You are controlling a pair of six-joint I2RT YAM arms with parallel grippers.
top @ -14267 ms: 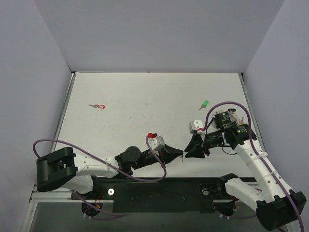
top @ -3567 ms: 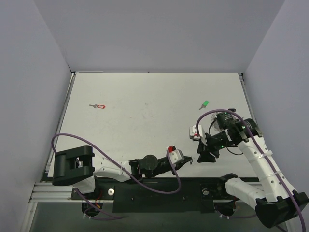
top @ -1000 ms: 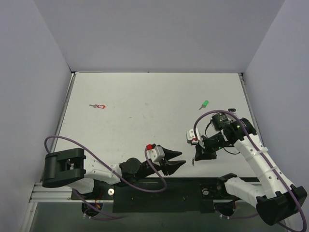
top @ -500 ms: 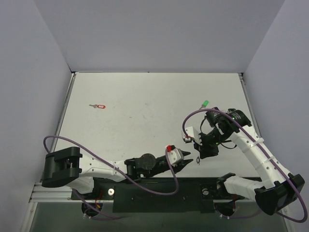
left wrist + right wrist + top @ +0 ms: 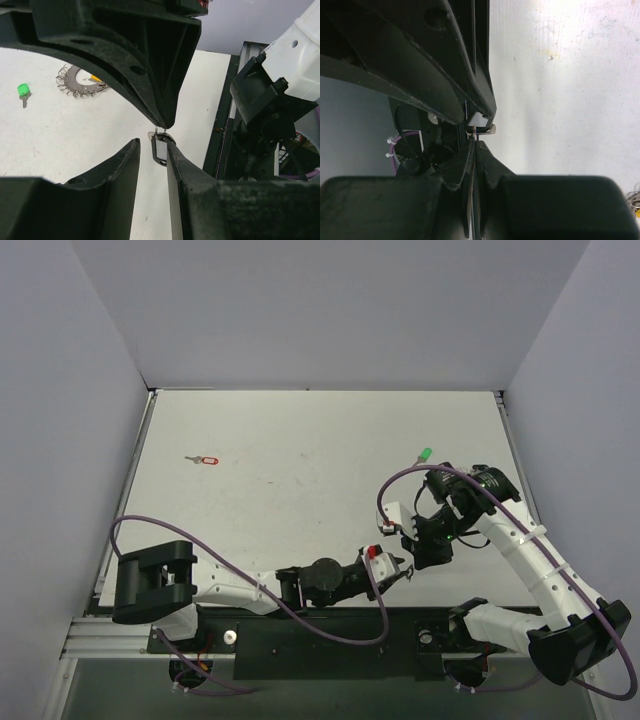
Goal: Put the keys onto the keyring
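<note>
My right gripper (image 5: pixel 416 559) is shut on a small silver key with a dark plastic head (image 5: pixel 160 150) and holds it above the table's near edge. It also shows in the right wrist view (image 5: pixel 475 142), shut on the thin metal, with the dark head (image 5: pixel 480 120) just past the fingertips. My left gripper (image 5: pixel 152 145) is open, its jaws either side of the dark head, which touches the right finger. In the top view the left gripper (image 5: pixel 402 568) meets the right one. The keyring (image 5: pixel 79 82), a spiky silver circle, lies on the table behind.
A green-headed key (image 5: pixel 424 455) lies at the right, also in the left wrist view (image 5: pixel 22 91). A red-headed key (image 5: pixel 207 460) lies far left. The black rail (image 5: pixel 330 635) runs along the table's near edge. Grey walls enclose the table.
My left gripper has moved right and down to the right gripper, its open jaws now around the dark key head. The right arm has barely moved in the last half second.
</note>
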